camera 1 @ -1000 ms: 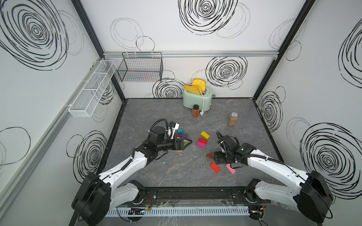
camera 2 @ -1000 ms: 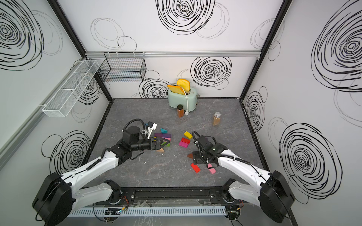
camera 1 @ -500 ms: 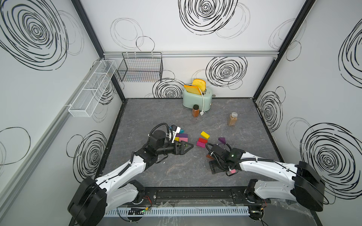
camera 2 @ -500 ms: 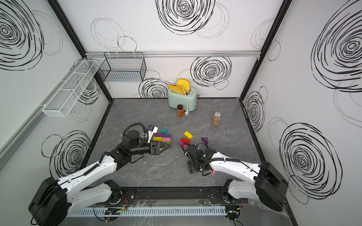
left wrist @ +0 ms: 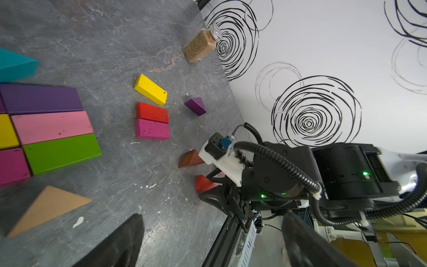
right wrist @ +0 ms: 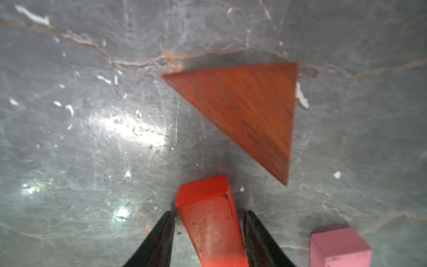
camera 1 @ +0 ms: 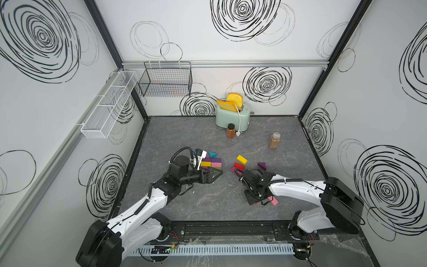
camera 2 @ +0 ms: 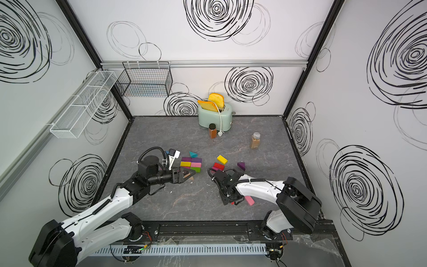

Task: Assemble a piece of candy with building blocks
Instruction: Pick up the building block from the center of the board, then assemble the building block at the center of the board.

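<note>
Right tool (right wrist: 208, 213) points down at the grey surface (right wrist: 92, 161), its two black fingers (right wrist: 159, 240) on either side of a red brick (right wrist: 204, 196) but not yet grasping it. That brick rests on the surface. A brown wedge (right wrist: 245, 111) lies flat just past the brick's free end, apart from it, and a loose pink brick (right wrist: 339, 247) lies near the tool's side. The left tool (camera 1: 216, 173) hovers released, fingers spread wide with nothing between them, close above a tan wedge (left wrist: 46, 208) lying flat at the edge of the block cluster. In that cluster a purple brick (left wrist: 41, 97), a rose brick (left wrist: 52, 126) and a green brick (left wrist: 61, 152) lie packed side by side, with a short yellow piece (left wrist: 7, 131) and a magenta piece (left wrist: 12, 165) butted against their ends. A teal wedge (left wrist: 13, 64) sits just beside the purple brick. Between the arms lie a yellow brick (left wrist: 151, 89) set askew, a second red brick (left wrist: 152, 112) touching a magenta brick (left wrist: 152, 129) along one side, and a purple wedge (left wrist: 196, 105) near them. A mint toaster (camera 1: 232, 116) stands at the back wall, well apart from the blocks.
</note>
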Robot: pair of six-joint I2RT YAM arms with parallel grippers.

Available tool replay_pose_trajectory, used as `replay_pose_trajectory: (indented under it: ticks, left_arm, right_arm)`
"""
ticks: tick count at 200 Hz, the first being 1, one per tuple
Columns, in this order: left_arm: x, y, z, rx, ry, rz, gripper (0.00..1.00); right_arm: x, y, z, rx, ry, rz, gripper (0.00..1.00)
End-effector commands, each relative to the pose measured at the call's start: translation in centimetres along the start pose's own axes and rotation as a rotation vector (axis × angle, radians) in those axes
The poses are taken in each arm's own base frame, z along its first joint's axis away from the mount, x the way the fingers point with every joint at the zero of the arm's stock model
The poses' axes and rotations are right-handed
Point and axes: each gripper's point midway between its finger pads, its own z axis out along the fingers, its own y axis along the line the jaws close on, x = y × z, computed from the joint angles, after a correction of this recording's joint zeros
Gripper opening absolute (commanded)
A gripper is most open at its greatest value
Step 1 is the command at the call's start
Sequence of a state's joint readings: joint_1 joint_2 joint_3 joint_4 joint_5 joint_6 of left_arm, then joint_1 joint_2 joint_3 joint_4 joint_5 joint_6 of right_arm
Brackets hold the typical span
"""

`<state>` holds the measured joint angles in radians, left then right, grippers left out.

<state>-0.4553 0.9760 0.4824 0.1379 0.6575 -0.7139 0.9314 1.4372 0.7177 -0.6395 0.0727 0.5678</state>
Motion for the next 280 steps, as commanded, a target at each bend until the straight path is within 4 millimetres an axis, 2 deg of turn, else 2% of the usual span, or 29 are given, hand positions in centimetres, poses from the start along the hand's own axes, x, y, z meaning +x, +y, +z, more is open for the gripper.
replay_pose_trajectory:
  ticks: [1,27,57,92,104,117,144,166,202,245,280]
  left_arm:
    - [-0.1,0.5,-0.8,0.0,-0.013,-0.001,0.98]
    - [-0.7,1.2,-1.1,-0.018,-0.036,-0.021,0.98]
    - [-1.3,2.5,-1.5,-0.05,-0.052,-0.043,0.98]
    - [-2.0,4.0,-2.2,-0.088,-0.076,-0.065,0.98]
    - [-2.2,4.2,-2.3,-0.093,-0.081,-0.07,0.98]
    - [-2.4,4.2,-2.2,-0.09,-0.08,-0.074,0.98]
    - [-3.1,3.9,-2.1,-0.089,-0.086,-0.072,0.98]
    - [-3.7,3.5,-2.2,-0.089,-0.098,-0.066,0.98]
    - [-3.8,3.8,-1.9,-0.092,-0.088,-0.07,0.98]
    - [-3.6,3.8,-1.9,-0.089,-0.081,-0.072,0.98]
    - [-3.7,3.8,-1.8,-0.085,-0.082,-0.072,0.98]
  right_arm:
    - [-0.4,0.5,0.2,-0.029,0.003,-0.032,0.42]
    - [-0.5,0.9,0.3,-0.044,0.009,-0.069,0.26]
    - [-2.3,2.1,-1.2,-0.085,-0.04,-0.1,0.21]
    - [-7.1,3.1,-5.9,-0.066,-0.16,-0.178,0.12]
    - [-9.3,2.1,-7.7,-0.022,-0.202,-0.204,0.11]
    - [-11.4,0.0,-8.5,0.001,-0.227,-0.22,0.1]
    - [-14.2,-3.8,-7.4,0.016,-0.237,-0.299,0.08]
    - [-15.4,-4.7,-5.5,0.004,-0.222,-0.373,0.07]
    - [-15.5,-5.5,-1.9,0.028,-0.144,-0.472,0.06]
    - [-15.4,-7.5,-0.2,0.079,-0.115,-0.531,0.06]
    - [-15.3,-8.6,0.7,0.101,-0.092,-0.543,0.11]
